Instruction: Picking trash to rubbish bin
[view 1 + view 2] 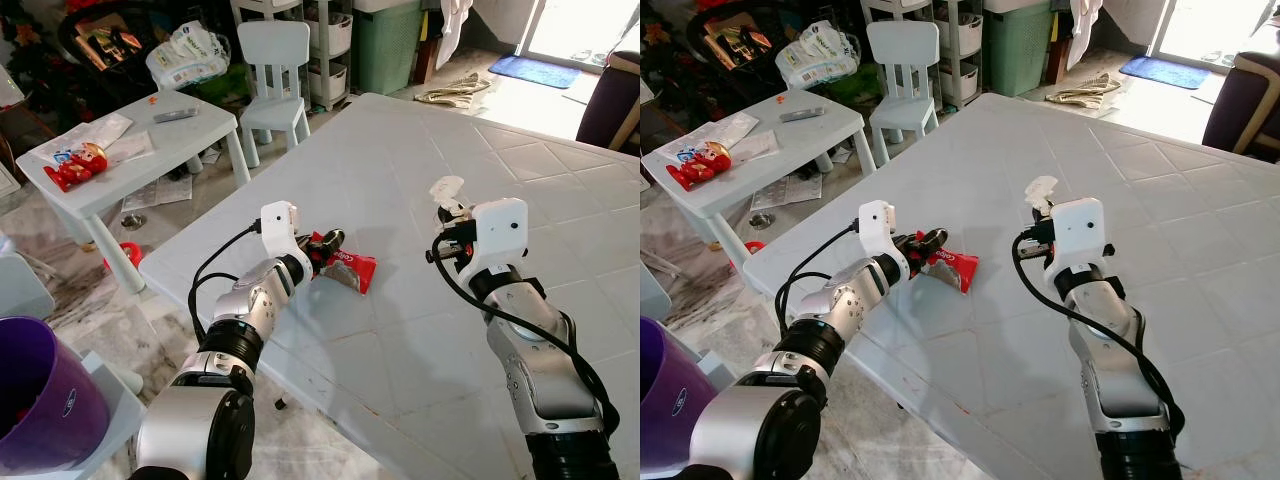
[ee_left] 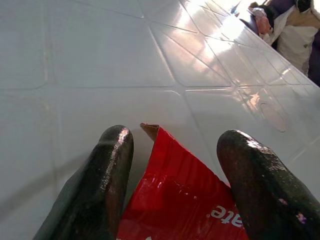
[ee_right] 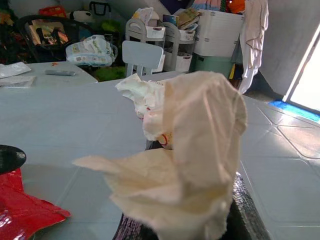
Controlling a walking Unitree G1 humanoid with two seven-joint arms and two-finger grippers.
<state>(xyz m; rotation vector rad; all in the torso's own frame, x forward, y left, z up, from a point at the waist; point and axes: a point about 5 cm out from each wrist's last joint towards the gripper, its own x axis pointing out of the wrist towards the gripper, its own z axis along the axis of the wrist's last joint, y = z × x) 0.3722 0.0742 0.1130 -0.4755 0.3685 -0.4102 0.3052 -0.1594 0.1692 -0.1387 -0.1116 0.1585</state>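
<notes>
1. The left gripper (image 1: 325, 243) is at the near end of the red Colgate box (image 1: 345, 270) on the grey table (image 1: 520, 170). Its two black fingers (image 2: 95, 190) stand spread, the box's torn corner lying flat between them.
2. To grip well, I would close the fingers squarely on that edge, low to the tabletop; the card looks slick and thin, so a shallow pinch may slide off.
3. The right gripper (image 1: 447, 208) is raised over the table, well apart from the box, pinching a crumpled white tissue (image 3: 185, 150). It should stay clamped while the left closes.
4. The purple rubbish bin (image 1: 40, 395) stands on a small white seat to the left of the left gripper; the lift should clear the table edge.
</notes>
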